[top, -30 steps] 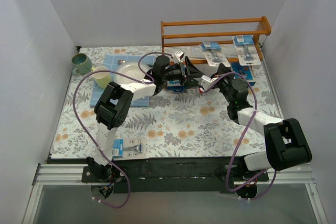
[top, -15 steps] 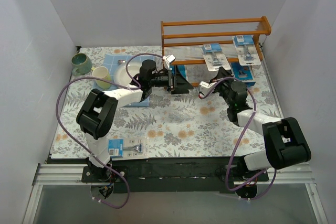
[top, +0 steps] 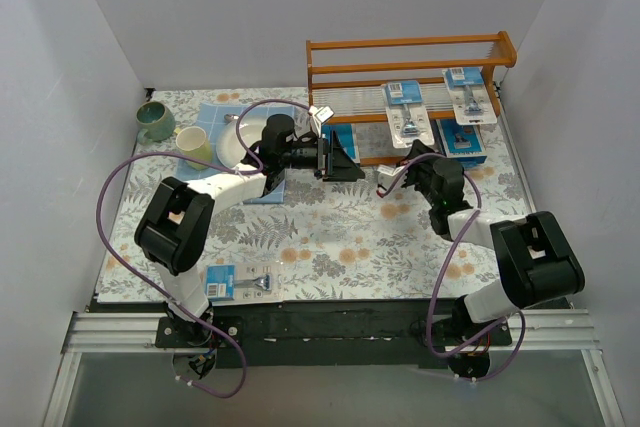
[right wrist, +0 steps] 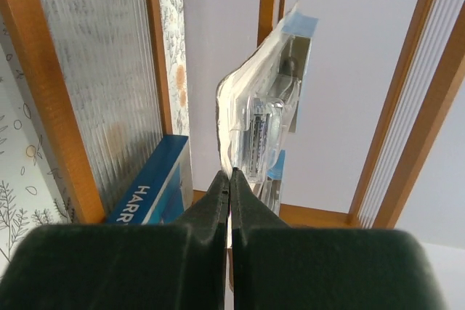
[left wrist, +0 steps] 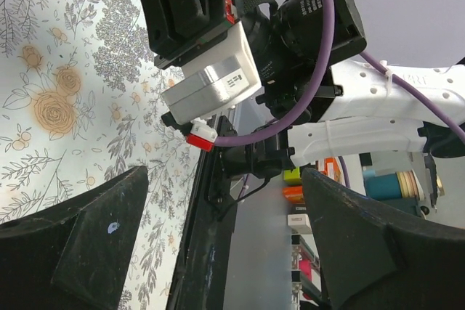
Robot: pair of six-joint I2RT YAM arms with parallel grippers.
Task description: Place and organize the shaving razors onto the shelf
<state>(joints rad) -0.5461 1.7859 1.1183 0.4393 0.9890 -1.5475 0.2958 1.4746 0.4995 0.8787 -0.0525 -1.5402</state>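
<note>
Most of the job looks done: several razor packs (top: 470, 104) lie on the tiers of the shelf (top: 410, 44). The right claw (right wrist: 230, 179) is clamped on the edge of one more pack (right wrist: 265, 128), holding it roughly flat, face up, over a tier of the shelf, not yet set down. The left claw (left wrist: 225, 205) is spread apart and empty, near the shelf's left end. A last razor (top: 243, 280) lies on the worktop (top: 330, 232) by the left arm's base, well apart from the shelf, yet to be fetched.
</note>
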